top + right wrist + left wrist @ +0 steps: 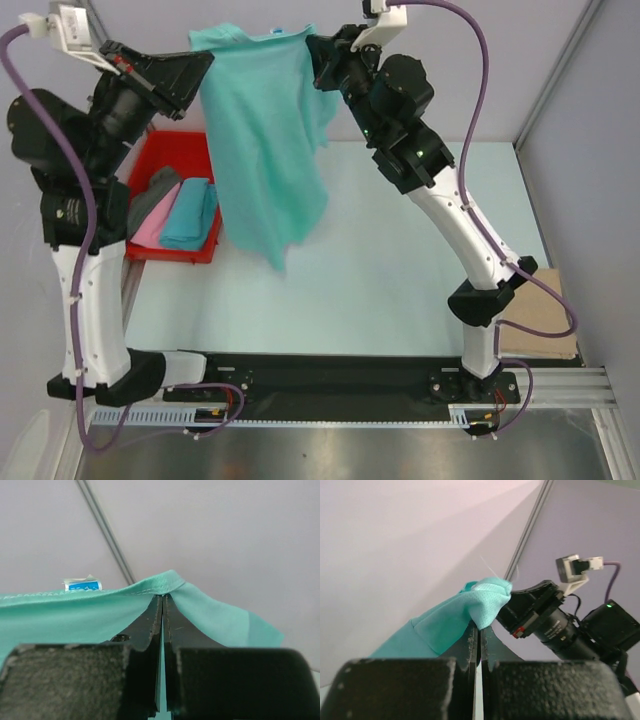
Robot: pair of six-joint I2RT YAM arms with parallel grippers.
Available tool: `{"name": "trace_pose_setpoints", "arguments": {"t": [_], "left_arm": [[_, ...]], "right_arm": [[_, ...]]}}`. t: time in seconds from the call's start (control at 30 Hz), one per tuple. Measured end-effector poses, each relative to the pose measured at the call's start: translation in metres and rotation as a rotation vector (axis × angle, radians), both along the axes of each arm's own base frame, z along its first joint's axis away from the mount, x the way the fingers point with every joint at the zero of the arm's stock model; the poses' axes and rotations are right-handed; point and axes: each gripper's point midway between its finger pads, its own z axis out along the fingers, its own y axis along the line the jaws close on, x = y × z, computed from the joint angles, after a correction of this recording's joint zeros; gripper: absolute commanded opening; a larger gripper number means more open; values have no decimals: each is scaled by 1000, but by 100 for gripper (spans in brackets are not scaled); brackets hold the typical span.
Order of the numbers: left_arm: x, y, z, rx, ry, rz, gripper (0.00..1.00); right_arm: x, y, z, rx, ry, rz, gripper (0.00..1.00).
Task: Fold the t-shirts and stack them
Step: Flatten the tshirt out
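L end effector (203, 62) & R end effector (312, 45) both clamped on mint green t-shirt (265, 150), hanging below/btwn them.

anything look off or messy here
Only the mint green t-shirt: pinched at its top edge by the left gripper and right gripper, it hangs lopsided in the air, bunched and tapering to a skewed point. The folded shirts in the red tray look tidy; nothing spilled.
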Motion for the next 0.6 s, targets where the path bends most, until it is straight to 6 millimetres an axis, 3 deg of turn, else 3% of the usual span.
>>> {"name": "trace_pose_setpoints", "arguments": {"t": [0.13, 0.2, 0.27, 0.4, 0.47, 0.5, 0.53, 0.6], "left_arm": [[-39, 2, 4, 10, -51, -12, 0], [-49, -4, -19, 15, -27, -42, 0], [-59, -24, -56, 15, 28, -107, 0], [-68, -93, -157, 49, 215, -263, 0], [-75, -138, -220, 109, 331, -329, 0], [-80, -166, -255, 153, 395, -361, 3], [-89, -196, -292, 214, 454, -402, 28], [-113, -246, -362, 351, 563, -478, 59]], "right_arm": [[-10, 1, -9, 0, 19, 27, 0], [-14, -7, -20, -7, 40, 35, 0], [-17, -22, -41, -16, 70, 29, 0], [-11, -85, -114, -47, 179, -71, 0], [-2, -126, -164, -69, 263, -156, 0], [2, -145, -192, -80, 317, -197, 7], [4, -161, -217, -90, 370, -232, 14], [9, -203, -276, -118, 514, -329, 31]]}}
